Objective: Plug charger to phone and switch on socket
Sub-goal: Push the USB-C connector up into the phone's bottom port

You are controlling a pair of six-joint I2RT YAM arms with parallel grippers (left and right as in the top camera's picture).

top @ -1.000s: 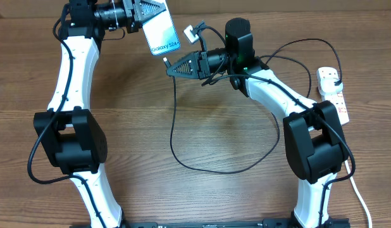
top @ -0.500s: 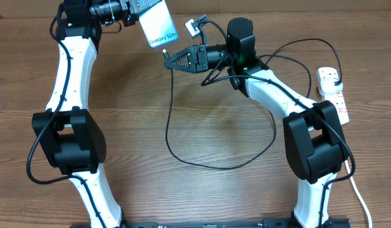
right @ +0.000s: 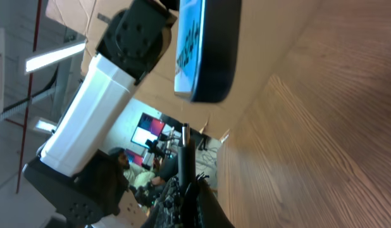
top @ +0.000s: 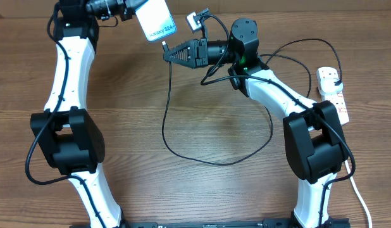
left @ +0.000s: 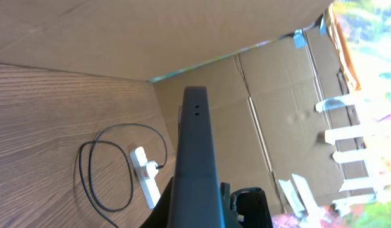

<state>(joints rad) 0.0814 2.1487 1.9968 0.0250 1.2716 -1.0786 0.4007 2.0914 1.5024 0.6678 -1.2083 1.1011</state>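
**Phone and Connector Held Aloft, a Small Gap Between**

At the front edge of the brown wood-grain table (top: 202, 202) stood the bases of the two white-and-black arms. Between them the long thin black charger cable (top: 163, 123) lay in a wide loop on the tabletop. One end climbed to the right gripper. The other ran off right to the white elongated power strip (top: 338, 95), which lay at the table's right edge, well apart from both grippers, with its long axis running near to far. In the left wrist view a white plug (left: 159, 166) sat in one of its outlets.

Farther back, the right gripper (top: 168, 53) was closed tight on the charger cable just behind its small connector tip (right: 185, 136). The tip pointed at the phone's lower end, near it but not touching.

Farthest off, the left gripper (top: 137, 7) was clamped on the small rectangular phone with a light-blue screen (top: 154, 19), holding it off the table in front of a brown cardboard wall (left: 119, 31). The phone's long axis slanted from far-left to near-right. Its end bearing the dark "Galaxy" text pointed toward the right gripper, and its screen faced the overhead camera.
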